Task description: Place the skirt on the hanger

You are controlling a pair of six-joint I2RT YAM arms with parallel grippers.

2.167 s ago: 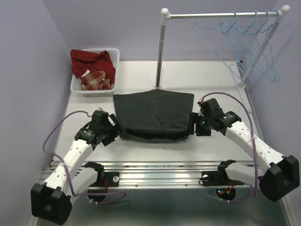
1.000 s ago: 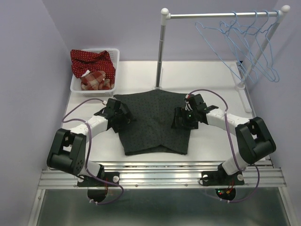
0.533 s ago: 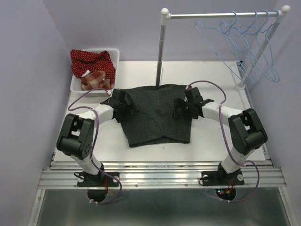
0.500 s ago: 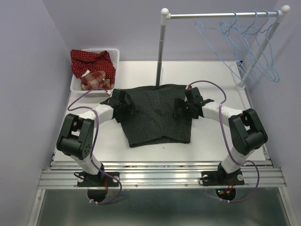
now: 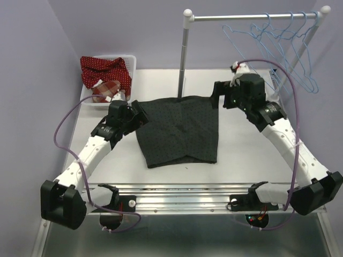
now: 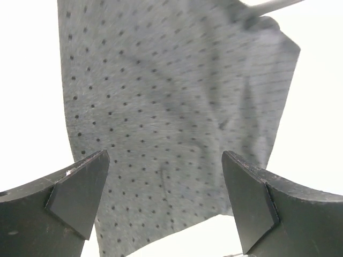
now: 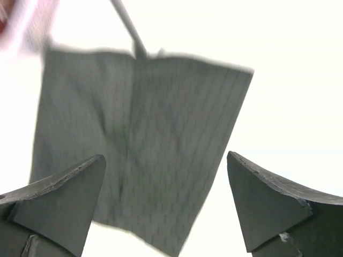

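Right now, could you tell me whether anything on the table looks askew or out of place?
The skirt lies folded and slightly crooked, its near edge uneven where two flaps meet. Red clothes bulge over the basket rim. Nothing looks damaged.

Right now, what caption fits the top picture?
Left gripper and right gripper, both open, flank the grey skirt; hangers hang on the rail.

The white surface (image 5: 246,155) carries the dark dotted skirt (image 5: 179,131) lying flat at its middle, a white basket (image 5: 86,100) at its far left corner, and a rack's upright pole (image 5: 183,64) just behind the skirt.
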